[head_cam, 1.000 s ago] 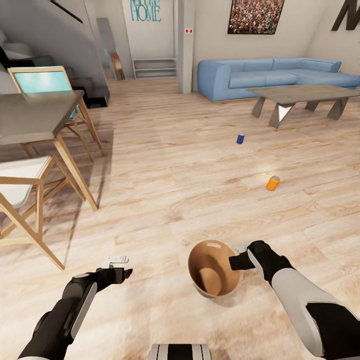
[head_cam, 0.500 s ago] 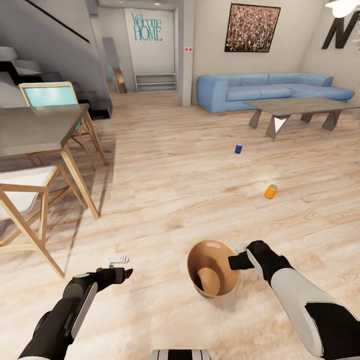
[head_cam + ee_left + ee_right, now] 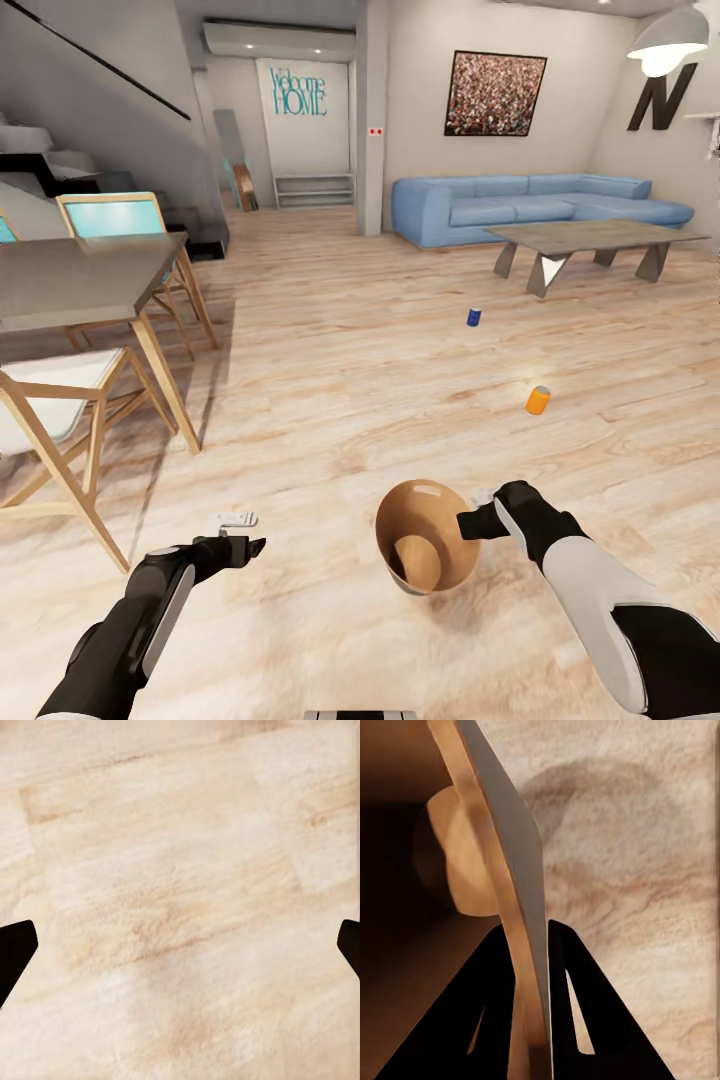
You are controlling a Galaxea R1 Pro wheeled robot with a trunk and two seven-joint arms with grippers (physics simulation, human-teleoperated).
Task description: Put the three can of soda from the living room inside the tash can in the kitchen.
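Observation:
My right gripper (image 3: 468,523) is shut on the rim of the tash can (image 3: 428,540), a grey bin with a tan-brown inside, held tilted low over the wooden floor. In the right wrist view, both dark fingers (image 3: 495,1005) pinch the bin's wall (image 3: 510,870) between them. A dark blue can of soda (image 3: 474,317) stands on the floor ahead. An orange can of soda (image 3: 538,400) lies nearer, to the right. My left gripper (image 3: 243,533) hangs open over bare floor, its fingertips (image 3: 15,952) wide apart.
A grey dining table (image 3: 70,280) with wooden chairs (image 3: 50,400) stands close on the left. The blue corner sofa (image 3: 530,205) and coffee table (image 3: 590,240) are at the back right. Stairs (image 3: 80,170) rise at the far left. Open floor lies between me and the cans.
The whole view has tilted upward, showing more of the far wall and a lamp. Both cans sit lower in the picture. My arms and the held bin keep their places.

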